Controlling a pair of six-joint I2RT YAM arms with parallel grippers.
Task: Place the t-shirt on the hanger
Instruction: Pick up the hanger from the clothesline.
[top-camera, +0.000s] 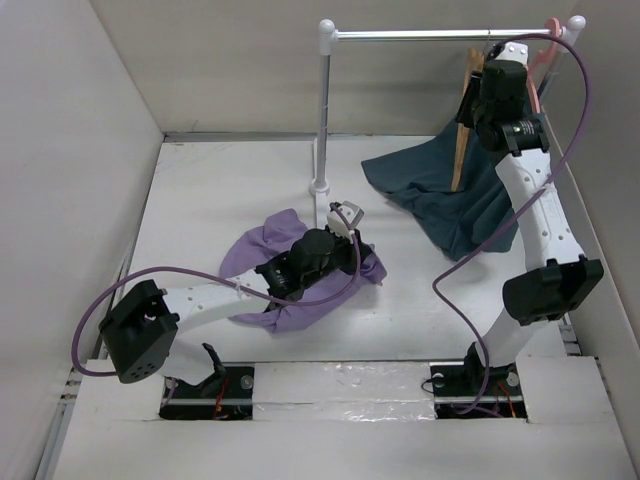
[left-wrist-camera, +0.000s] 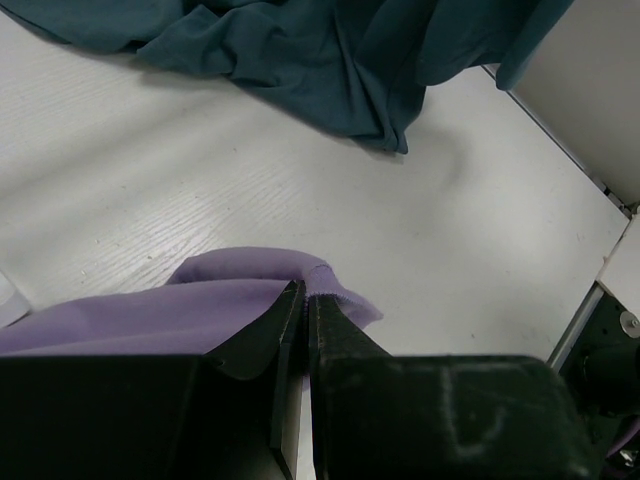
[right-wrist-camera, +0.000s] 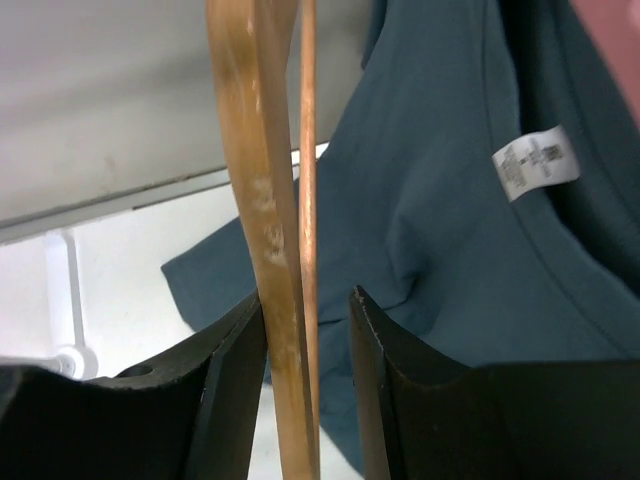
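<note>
The lavender t-shirt (top-camera: 270, 250) lies crumpled on the table in front of the left arm. My left gripper (top-camera: 362, 258) is at the shirt's right edge. In the left wrist view my left gripper (left-wrist-camera: 306, 292) is shut on a hemmed fold of the t-shirt (left-wrist-camera: 150, 315). The wooden hanger (top-camera: 461, 140) hangs from the rail at the back right, against the teal t-shirt (top-camera: 450, 195). My right gripper (top-camera: 474, 95) is raised to it. In the right wrist view my right gripper (right-wrist-camera: 307, 295) is open around the hanger (right-wrist-camera: 255, 150). The left finger touches the wood and a gap shows on the right.
A white rack stands at the back, with its pole (top-camera: 325, 110) and rail (top-camera: 430, 35). A pink hanger (top-camera: 549, 27) hangs at the rail's right end. The teal t-shirt drapes onto the table and also shows in the left wrist view (left-wrist-camera: 300, 50). Walls enclose three sides.
</note>
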